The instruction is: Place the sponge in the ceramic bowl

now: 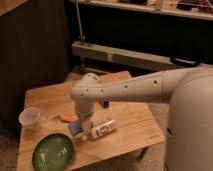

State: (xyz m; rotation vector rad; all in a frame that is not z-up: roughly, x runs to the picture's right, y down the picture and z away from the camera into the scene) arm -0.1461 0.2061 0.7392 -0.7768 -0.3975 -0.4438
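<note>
The green ceramic bowl (52,151) sits at the table's front left corner. The light-blue sponge (74,130) shows just past the bowl's far right rim, partly hidden by my gripper (83,128). The gripper holds the sponge's right side, between it and a white bottle. My white arm reaches across the table from the right and covers the table's middle.
A white bottle (102,128) lies right of the gripper. An orange carrot-like piece (66,118) lies just behind the sponge. A white plastic cup (30,119) stands at the left edge. The wooden table (135,135) is small, with edges close on all sides.
</note>
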